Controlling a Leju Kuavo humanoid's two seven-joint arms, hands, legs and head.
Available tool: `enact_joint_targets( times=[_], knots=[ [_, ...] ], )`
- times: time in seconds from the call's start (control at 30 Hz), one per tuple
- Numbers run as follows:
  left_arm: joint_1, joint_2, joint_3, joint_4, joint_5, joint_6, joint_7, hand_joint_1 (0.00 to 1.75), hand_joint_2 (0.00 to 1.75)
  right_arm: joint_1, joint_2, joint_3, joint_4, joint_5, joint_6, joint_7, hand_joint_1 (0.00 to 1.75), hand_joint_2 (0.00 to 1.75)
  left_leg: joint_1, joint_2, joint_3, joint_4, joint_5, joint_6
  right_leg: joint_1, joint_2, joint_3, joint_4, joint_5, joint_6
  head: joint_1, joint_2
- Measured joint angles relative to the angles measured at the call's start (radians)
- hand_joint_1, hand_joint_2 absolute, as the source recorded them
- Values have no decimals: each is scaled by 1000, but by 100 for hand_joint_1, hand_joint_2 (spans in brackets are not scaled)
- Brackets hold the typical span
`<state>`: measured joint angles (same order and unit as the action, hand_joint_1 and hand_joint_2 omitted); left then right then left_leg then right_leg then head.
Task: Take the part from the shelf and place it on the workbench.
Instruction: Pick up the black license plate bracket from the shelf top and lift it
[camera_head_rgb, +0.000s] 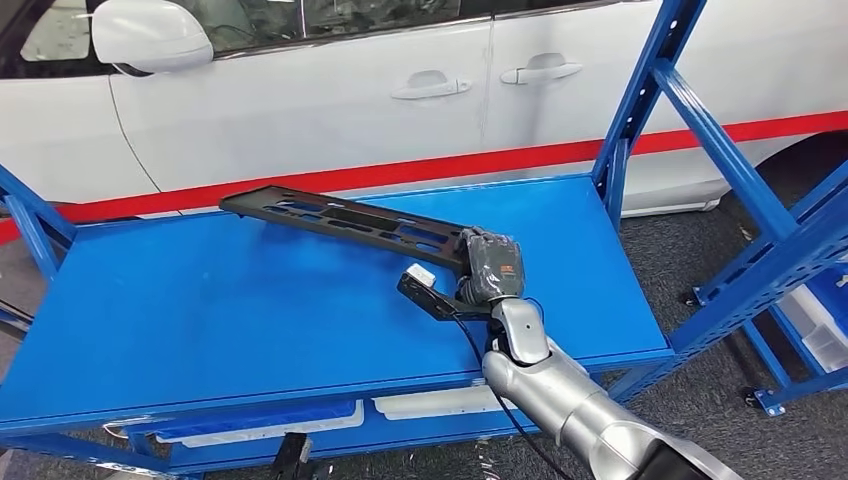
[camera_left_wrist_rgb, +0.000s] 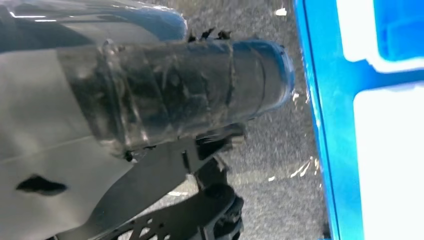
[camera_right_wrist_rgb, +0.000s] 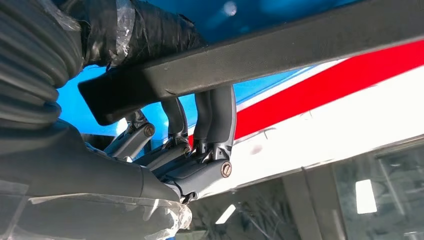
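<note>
Blue desk (camera_head_rgb: 250, 300) beneath the raised far end of a long black slotted part (camera_head_rgb: 340, 218), near end gripped in the right hand (camera_head_rgb: 490, 265), fingers (camera_right_wrist_rgb: 215, 115) curled round its bar. Fetching still under way, setting down and letting go left. Left hand (camera_left_wrist_rgb: 165, 90) beside the rack, state unclear. White bins (camera_head_rgb: 440, 402) below, contents hidden.

My head camera looks down on the blue shelf (camera_head_rgb: 250, 300), car at twelve o'clock. Right wrist camera sits close under the same black part (camera_right_wrist_rgb: 280, 55). Left wrist camera faces the floor.
</note>
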<state>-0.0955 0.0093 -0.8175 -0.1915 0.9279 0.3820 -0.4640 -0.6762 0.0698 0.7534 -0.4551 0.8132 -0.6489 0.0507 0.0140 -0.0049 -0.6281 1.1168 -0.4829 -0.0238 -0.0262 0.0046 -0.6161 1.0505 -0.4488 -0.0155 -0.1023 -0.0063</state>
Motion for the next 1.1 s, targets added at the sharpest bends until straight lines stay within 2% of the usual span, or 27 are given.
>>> enact_joint_targets(
  times=[0.03,0.07,0.13,0.2,0.27,0.33,0.37,0.4,0.43,0.5,0.57,0.63,0.7,0.73,0.77,0.83,0.87,0.9,0.93,0.97,1.0,1.03,1.1],
  knots=[
    [-1,0,0,0,0,1,-1,0,175,1,0,-8,-7,-2,-2,-5,175,175,-2,0,27,-55,17,4,1,1,0,-1,0,5,0,0],
    [-1,0,0,0,1,2,-3,0,175,3,0,-15,-14,-3,-6,-12,175,175,-5,-1,41,-87,23,9,2,1,-1,-2,2,10,1,0],
    [0,0,0,0,7,5,-12,0,175,20,0,-31,-45,13,-22,-35,175,175,-10,-2,44,-99,22,20,3,2,-1,-9,6,23,1,0],
    [1,0,0,0,24,1,-23,0,175,55,-1,-50,-112,61,-34,-46,175,175,-6,-2,50,-111,29,34,3,0,-5,-3,-1,34,2,0],
    [1,0,0,0,44,-6,-33,0,175,92,-3,-62,-206,110,-32,-24,175,175,-2,1,59,-123,35,49,6,-1,-35,68,-43,38,4,0],
    [0,-1,0,0,55,-2,-38,0,175,134,-12,-68,-322,135,-13,13,175,175,-6,3,61,-122,32,58,9,-1,-97,201,-101,37,5,0],
    [1,-2,0,0,59,1,-38,0,175,156,-19,-70,-385,140,-2,28,175,175,-6,2,61,-120,30,60,9,-1,-122,251,-114,38,6,0],
    [3,-3,0,0,61,4,-37,0,175,178,-26,-71,-446,141,7,37,175,175,-7,1,61,-118,27,61,9,-1,-133,268,-110,38,6,0],
    [4,-3,0,0,62,7,-35,0,175,195,-33,-71,-504,138,12,41,175,175,-7,0,61,-114,24,60,8,-1,-125,246,-88,38,7,0],
    [5,-5,0,0,59,11,-31,0,175,221,-45,-72,-617,133,13,41,175,175,-6,-2,60,-100,13,54,7,-2,-71,126,-28,35,8,0],
    [4,-7,0,0,53,14,-27,0,175,245,-57,-74,-735,132,11,40,175,175,-10,-3,53,-82,0,42,8,0,-29,37,-2,29,7,0],
    [5,-7,0,0,45,16,-18,0,175,274,-70,-79,-843,131,8,40,175,175,-13,-3,50,-76,-4,31,12,2,-23,21,-4,20,7,0],
    [6,-7,0,0,35,16,-6,0,175,297,-80,-83,-932,116,3,38,175,175,-11,-2,49,-73,-12,23,9,4,-21,17,-2,10,7,0],
    [6,-7,0,0,29,16,-1,0,175,307,-84,-84,-973,104,1,35,175,175,-10,-1,41,-53,-27,17,5,4,-19,14,-1,5,4,0],
    [5,-7,0,0,23,16,4,0,175,315,-87,-86,-1009,90,-3,30,175,175,-9,0,25,-15,-50,12,2,3,-17,11,0,2,2,0],
    [4,-8,0,0,11,15,15,0,175,335,-95,-89,-1071,59,-10,19,175,175,-5,0,-29,104,-107,2,2,2,-15,10,0,-1,-3,0],
    [4,-8,-1,0,6,15,21,0,175,347,-100,-91,-1098,38,-14,10,175,175,-4,0,-54,157,-123,-1,2,2,-15,10,-1,-2,-3,0],
    [4,-8,-1,0,0,15,25,0,175,358,-105,-94,-1123,14,-20,-1,175,175,-3,0,-68,181,-122,-2,2,2,-15,10,-1,-2,-3,0],
    [3,-8,-1,0,-5,15,30,0,175,369,-110,-96,-1148,-10,-25,-15,175,175,-3,0,-64,170,-103,-1,2,3,-14,10,-1,-2,-3,0],
    [0,-8,-1,0,-9,15,33,0,175,376,-115,-97,-1172,-34,-29,-28,175,175,-3,0,-42,121,-69,1,2,4,-12,10,-1,-2,-3,0],
    [-4,-8,-2,0,-13,15,37,0,175,382,-118,-97,-1195,-56,-33,-41,175,175,-3,0,-10,50,-35,6,2,5,-10,9,-1,-2,-3,0],
    [-10,-8,-2,0,-16,15,41,0,175,387,-121,-97,-1218,-76,-35,-54,175,175,-6,0,21,-16,-12,11,4,6,-9,9,-1,0,-3,0],
    [-22,-8,-2,0,-22,16,49,0,175,398,-127,-97,-1260,-112,-36,-76,175,175,-12,0,55,-89,3,23,5,6,-9,5,2,9,-3,0]
  ],
)
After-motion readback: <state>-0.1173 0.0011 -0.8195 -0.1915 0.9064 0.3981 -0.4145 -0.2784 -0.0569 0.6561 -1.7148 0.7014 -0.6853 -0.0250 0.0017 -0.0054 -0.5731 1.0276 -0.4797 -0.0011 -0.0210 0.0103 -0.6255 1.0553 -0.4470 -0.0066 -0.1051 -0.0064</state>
